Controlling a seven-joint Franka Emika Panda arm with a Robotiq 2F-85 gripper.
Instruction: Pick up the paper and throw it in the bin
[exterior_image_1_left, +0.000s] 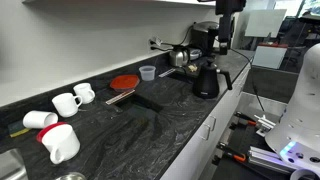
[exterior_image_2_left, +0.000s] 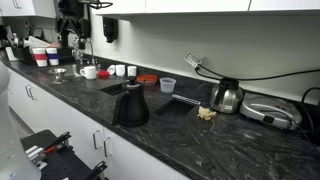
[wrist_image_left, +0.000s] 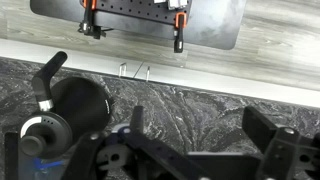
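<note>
A small crumpled piece of paper (exterior_image_2_left: 207, 113) lies on the dark granite counter, next to the silver kettle (exterior_image_2_left: 228, 95). My gripper (exterior_image_1_left: 222, 38) hangs high above the counter, behind the black kettle (exterior_image_1_left: 205, 80), well clear of the paper. In the wrist view the gripper (wrist_image_left: 200, 140) is open and empty, with bare counter between its fingers. The black kettle also shows in the wrist view (wrist_image_left: 75, 100), at the left. The paper does not show in the wrist view. No bin is in view.
Several white mugs (exterior_image_1_left: 60, 105), a red plate (exterior_image_1_left: 123, 82) and a clear plastic cup (exterior_image_1_left: 147, 72) stand along the counter. A flat grill (exterior_image_2_left: 268, 110) sits beyond the silver kettle. Cables run along the wall (exterior_image_2_left: 190, 62).
</note>
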